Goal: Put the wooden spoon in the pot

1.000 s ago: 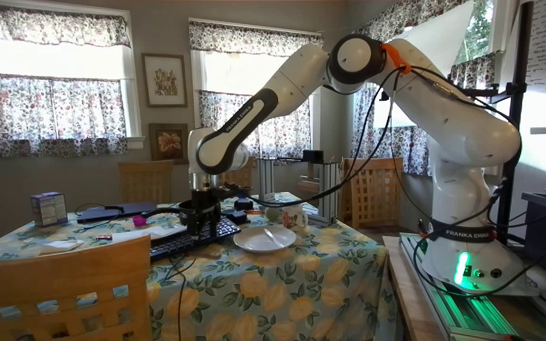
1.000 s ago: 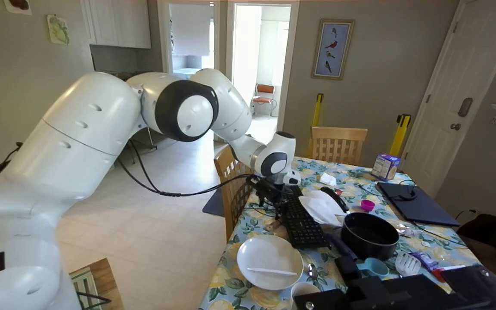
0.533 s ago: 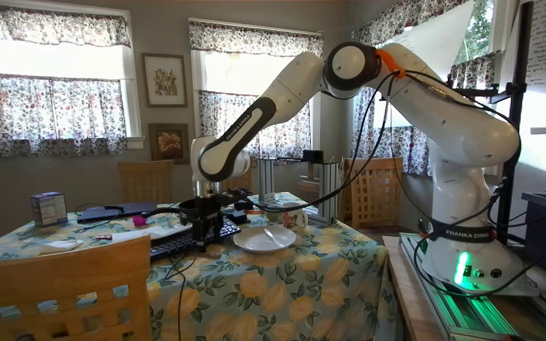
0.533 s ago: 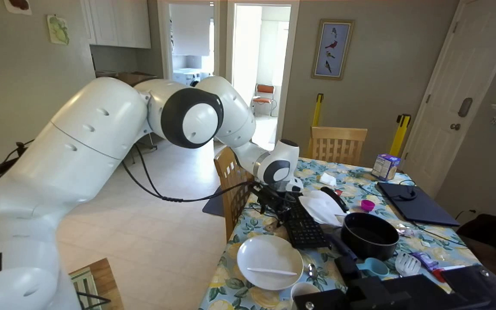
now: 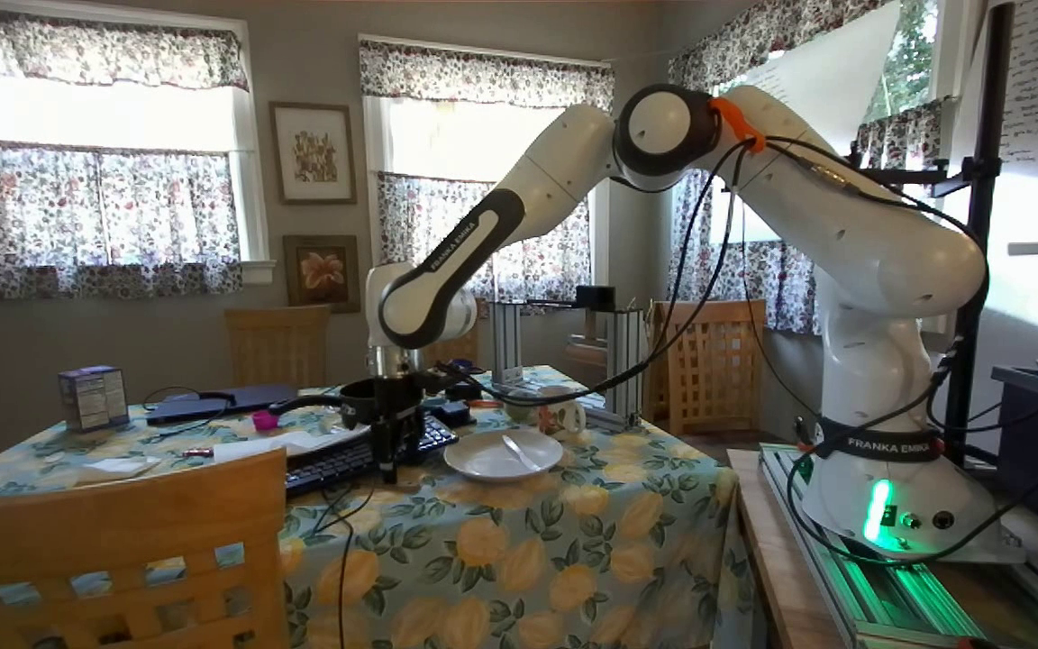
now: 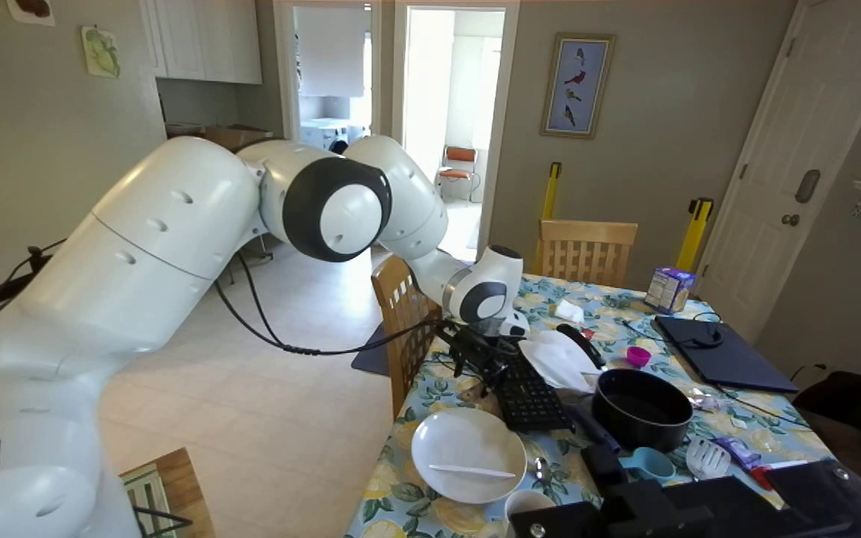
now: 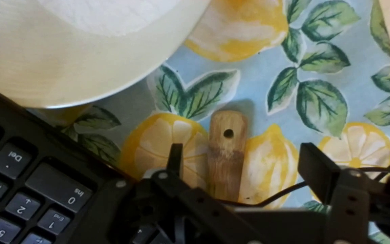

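Observation:
In the wrist view the wooden spoon [image 7: 227, 152] shows as a flat wooden handle with a hole, lying on the lemon-print cloth. Its bowl is hidden below the gripper. My gripper [image 7: 242, 161] is open, with one fingertip on each side of the handle and a gap to both. In both exterior views the gripper [image 5: 397, 460] [image 6: 481, 366] is low over the table beside the keyboard. The black pot [image 6: 643, 411] stands upright on the table beyond the keyboard; it is partly behind the gripper in an exterior view [image 5: 352, 407].
A black keyboard [image 6: 528, 396] [image 7: 39, 193] lies close beside the gripper. A white plate [image 6: 468, 437] [image 7: 113, 67] with a white knife is nearby. White paper [image 6: 554, 360] lies by the pot's handle [image 6: 581, 344]. A wooden chair [image 5: 122, 541] stands at the table edge.
The arm has lowered, bringing the open gripper down toward the table and slightly toward the plate. The movement is smaller over the last half second. The pot and plate have not moved.

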Robot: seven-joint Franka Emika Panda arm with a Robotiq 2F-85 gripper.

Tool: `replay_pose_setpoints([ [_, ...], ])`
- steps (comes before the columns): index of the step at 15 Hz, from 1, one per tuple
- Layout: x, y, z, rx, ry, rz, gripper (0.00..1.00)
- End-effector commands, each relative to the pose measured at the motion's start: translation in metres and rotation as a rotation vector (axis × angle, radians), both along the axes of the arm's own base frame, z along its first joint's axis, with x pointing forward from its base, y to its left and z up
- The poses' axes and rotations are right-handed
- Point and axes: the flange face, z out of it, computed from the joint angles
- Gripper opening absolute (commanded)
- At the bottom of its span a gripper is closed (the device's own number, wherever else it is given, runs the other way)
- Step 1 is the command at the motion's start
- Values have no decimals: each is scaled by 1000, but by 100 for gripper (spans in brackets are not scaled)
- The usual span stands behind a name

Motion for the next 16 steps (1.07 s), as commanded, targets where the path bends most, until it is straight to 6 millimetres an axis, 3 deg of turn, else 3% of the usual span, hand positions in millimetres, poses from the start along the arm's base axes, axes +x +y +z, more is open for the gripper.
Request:
replay_pose_setpoints([
  [1, 10, 5, -7, 13, -4, 25, 80],
  [4, 12, 6, -10, 2, -6, 30, 74],
  [5, 13, 6, -10, -3, -8, 31, 77],
  [6, 14, 5, -11, 5, -11, 27, 68],
  [8, 16, 4, -11, 8, -13, 28, 63],
  [16, 19, -2, -13, 10, -15, 29, 60],
])
